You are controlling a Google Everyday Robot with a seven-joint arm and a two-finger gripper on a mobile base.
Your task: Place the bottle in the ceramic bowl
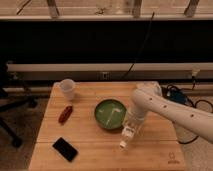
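The green ceramic bowl (109,114) sits at the middle of the wooden table (95,155). My white arm reaches in from the right, and the gripper (130,126) is at the bowl's right front edge. It is shut on the small white bottle (125,138), which hangs tilted below it, cap end down, just outside the bowl's rim and close above the tabletop.
A white cup (67,88) stands at the back left of the table. A red object (65,114) lies left of the bowl, and a black phone (65,148) lies at the front left. Cables (175,95) hang off the right edge.
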